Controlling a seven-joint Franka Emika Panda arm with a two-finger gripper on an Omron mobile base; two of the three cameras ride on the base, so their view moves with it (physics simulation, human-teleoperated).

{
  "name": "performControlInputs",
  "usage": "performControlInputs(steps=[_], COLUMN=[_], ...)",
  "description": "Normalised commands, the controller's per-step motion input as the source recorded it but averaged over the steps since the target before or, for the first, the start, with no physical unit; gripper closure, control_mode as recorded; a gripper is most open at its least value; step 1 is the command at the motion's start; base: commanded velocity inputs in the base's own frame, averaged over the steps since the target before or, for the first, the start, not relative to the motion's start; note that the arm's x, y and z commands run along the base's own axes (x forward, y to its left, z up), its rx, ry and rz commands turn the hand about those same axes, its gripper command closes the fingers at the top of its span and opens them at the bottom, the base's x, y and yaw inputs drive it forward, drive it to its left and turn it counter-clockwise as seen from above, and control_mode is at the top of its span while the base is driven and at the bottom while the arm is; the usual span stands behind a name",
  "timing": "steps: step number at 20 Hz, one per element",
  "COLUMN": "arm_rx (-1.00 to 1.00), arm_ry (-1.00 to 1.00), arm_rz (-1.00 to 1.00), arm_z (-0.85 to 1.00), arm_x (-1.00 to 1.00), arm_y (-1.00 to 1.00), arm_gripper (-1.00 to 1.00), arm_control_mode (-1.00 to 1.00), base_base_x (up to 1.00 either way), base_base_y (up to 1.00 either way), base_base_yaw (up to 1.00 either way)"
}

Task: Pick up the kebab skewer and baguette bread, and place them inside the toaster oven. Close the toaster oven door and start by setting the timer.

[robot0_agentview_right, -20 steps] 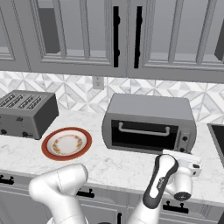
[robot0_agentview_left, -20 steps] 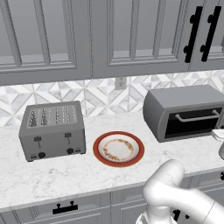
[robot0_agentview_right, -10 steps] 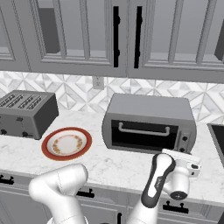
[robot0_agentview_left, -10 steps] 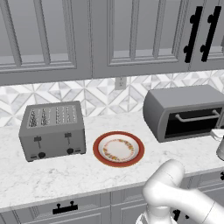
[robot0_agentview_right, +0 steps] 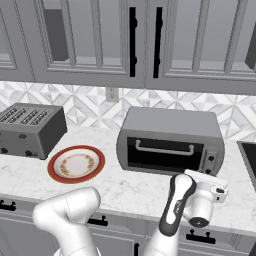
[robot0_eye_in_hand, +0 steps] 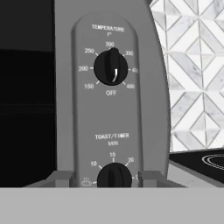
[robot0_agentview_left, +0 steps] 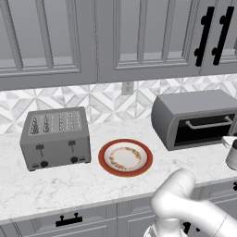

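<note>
The toaster oven (robot0_agentview_right: pixel 170 140) is a grey, rounded box on the marble counter (robot0_agentview_right: pixel 125 190), right of a red-rimmed plate (robot0_agentview_right: pixel 76 164). Its door (robot0_agentview_right: pixel 162 152), dark glass with a silver bar handle, is shut. My claw (robot0_eye_in_hand: pixel 113 178) sits at the control panel (robot0_eye_in_hand: pixel 113 100), a fingertip (robot0_eye_in_hand: pixel 61 178) on either side of the black timer knob (robot0_eye_in_hand: pixel 113 177), below the temperature dial (robot0_eye_in_hand: pixel 111 68). I cannot tell whether my fingers press the knob.
</note>
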Motion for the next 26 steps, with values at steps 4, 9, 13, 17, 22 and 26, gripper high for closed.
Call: performControlInputs(steps=[4,9,13,17,22,26], arm_rx=[0.00,0.00,0.00,0.00,0.00,0.00], arm_ry=[0.00,0.00,0.00,0.00,0.00,0.00], arm_rz=[-0.05,0.05,0.14,0.15,0.15,0.14], arm_z=[0.00,0.01,0.00,0.00,0.00,0.00], arm_x=[0.00,0.01,0.03,0.02,0.00,0.00], arm_y=[0.00,0.00,0.00,0.00,0.00,0.00], arm_gripper=[1.00,1.00,1.00,1.00,1.00,1.00], arm_control_mode=[-1.00,-1.00,-1.00,-1.00,-1.00,-1.00], base_base_x=[0.00,0.00,0.00,0.00,0.00,0.00], base_base_y=[0.00,0.00,0.00,0.00,0.00,0.00], base_base_yaw=[0.00,0.00,0.00,0.00,0.00,0.00])
